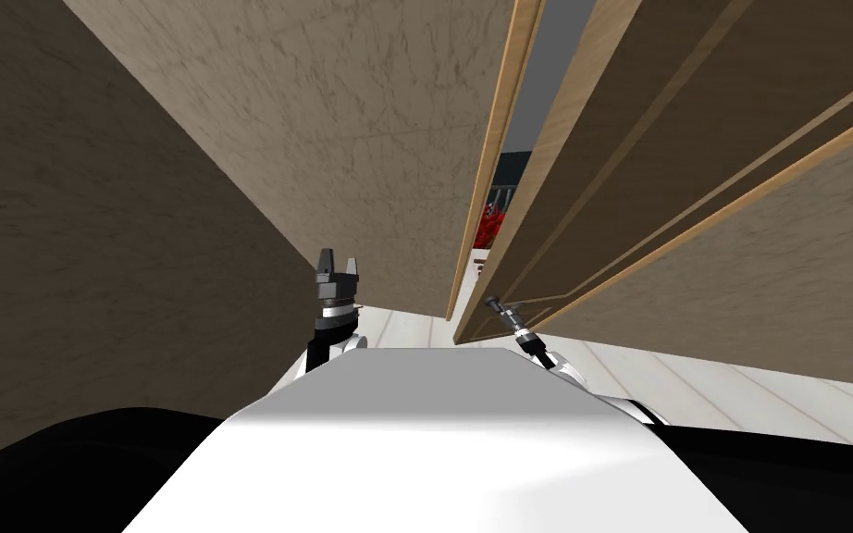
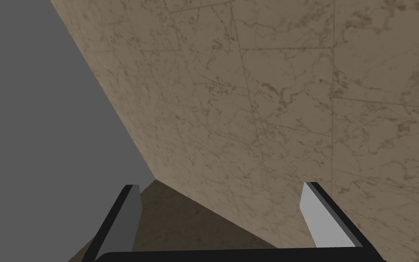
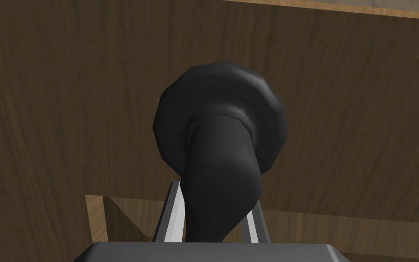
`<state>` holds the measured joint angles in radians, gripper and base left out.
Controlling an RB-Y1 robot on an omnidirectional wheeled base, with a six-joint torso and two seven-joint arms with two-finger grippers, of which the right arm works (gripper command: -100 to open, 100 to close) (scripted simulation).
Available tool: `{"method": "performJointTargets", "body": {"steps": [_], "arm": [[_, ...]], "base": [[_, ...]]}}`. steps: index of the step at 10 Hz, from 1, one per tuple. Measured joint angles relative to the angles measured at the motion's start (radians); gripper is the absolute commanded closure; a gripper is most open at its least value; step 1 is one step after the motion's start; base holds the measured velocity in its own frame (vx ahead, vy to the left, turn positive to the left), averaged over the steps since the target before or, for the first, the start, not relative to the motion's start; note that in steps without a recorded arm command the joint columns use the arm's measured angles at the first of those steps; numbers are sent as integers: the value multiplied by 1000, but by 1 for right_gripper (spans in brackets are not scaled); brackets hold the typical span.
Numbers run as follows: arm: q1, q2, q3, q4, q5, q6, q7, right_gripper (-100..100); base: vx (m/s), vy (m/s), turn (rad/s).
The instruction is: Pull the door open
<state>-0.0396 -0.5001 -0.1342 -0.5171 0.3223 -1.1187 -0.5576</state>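
Observation:
A brown wooden door (image 1: 656, 157) with lighter trim stands partly ajar from its frame (image 1: 494, 157), a narrow gap between them. My right gripper (image 1: 500, 309) reaches the door's low edge. In the right wrist view its fingers (image 3: 173, 218) press both sides of a black door handle (image 3: 220, 150) that springs from a round rosette on the wood, so it is shut on the handle. My left gripper (image 1: 339, 268) is raised in front of a tan marbled wall (image 2: 295, 100), and its fingers (image 2: 317, 214) stand wide apart, open and empty.
Through the gap I see something red (image 1: 491, 225) and a dark area beyond. Tan walls (image 1: 92, 231) close in on the left, meeting at a corner. Pale plank floor (image 1: 739, 379) runs along the door's foot.

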Motion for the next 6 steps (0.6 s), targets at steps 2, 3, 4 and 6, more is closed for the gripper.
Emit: {"method": "performJointTargets", "body": {"steps": [2, 3, 4, 6], "arm": [[-3, -12, -4, 44, 7, -44, -4, 100], [-11, -22, -6, 85, 12, -80, -5, 100], [17, -23, -8, 46, 14, -78, -13, 100], [15, -30, -9, 74, 19, -106, -16, 100]], "base": [[-169, -85, 178], [-128, -58, 47], [-164, -77, 119], [-119, -58, 118]]}}
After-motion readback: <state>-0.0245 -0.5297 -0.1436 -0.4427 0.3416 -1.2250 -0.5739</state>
